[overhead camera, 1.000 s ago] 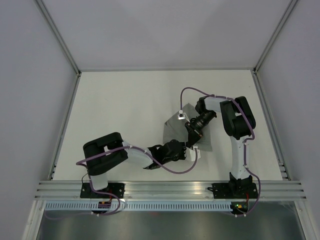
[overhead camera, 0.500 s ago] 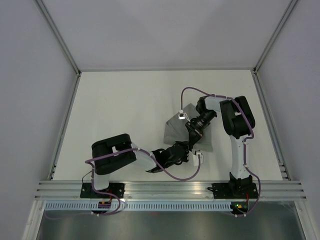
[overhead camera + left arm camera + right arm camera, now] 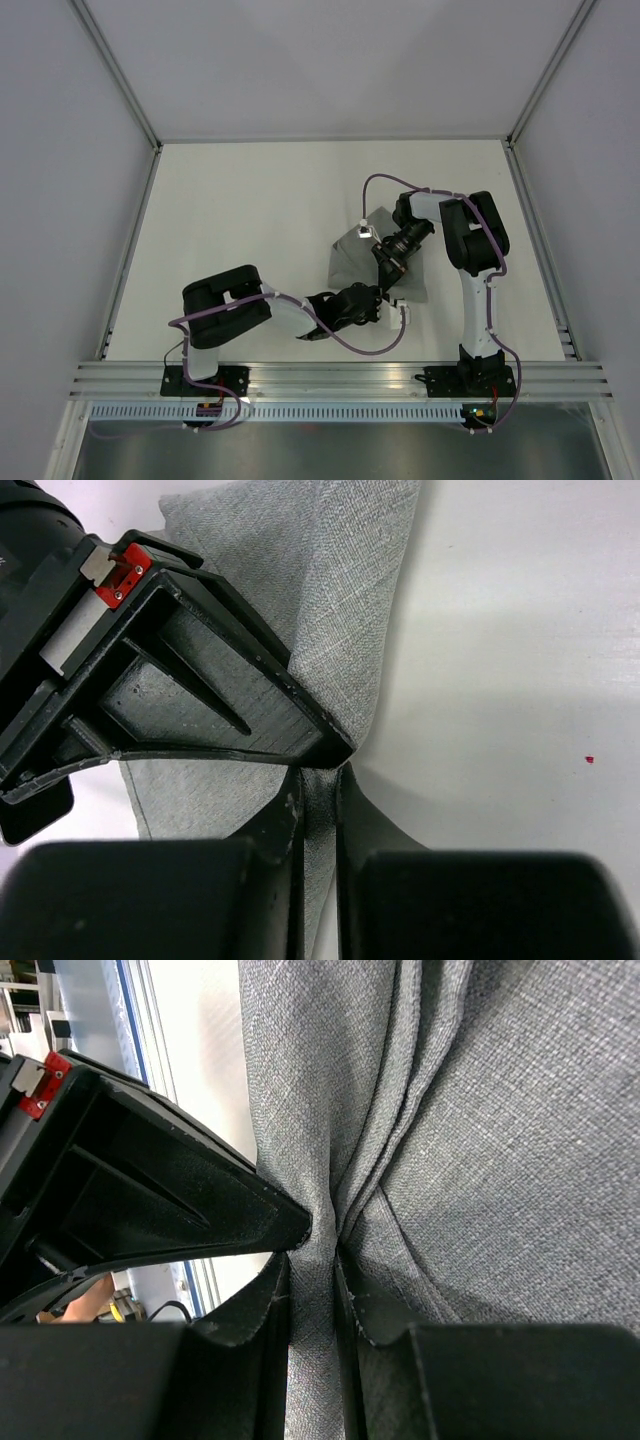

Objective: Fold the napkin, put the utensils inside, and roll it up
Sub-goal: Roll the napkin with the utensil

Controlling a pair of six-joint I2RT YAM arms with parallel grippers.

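Top external view: napkin [image 3: 345, 262] lies bunched at table [image 3: 230, 220] centre-right, fold unfinished. Left gripper [image 3: 318, 780] and right gripper [image 3: 312, 1248] each pinch its cloth. Utensils not visible; insertion and rolling outstanding.

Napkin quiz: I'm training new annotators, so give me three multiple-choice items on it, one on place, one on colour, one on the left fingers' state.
1. The napkin lies: A. far-left corner; B. right of centre; C. against the back wall.
2. Its colour: A. grey; B. red; C. teal.
3. The left fingers are: A. wide open; B. around a utensil; C. shut on a napkin fold.
Answers: 1 B, top view shows it right of centre; 2 A, grey weave in both wrist views; 3 C, cloth pinched between them.
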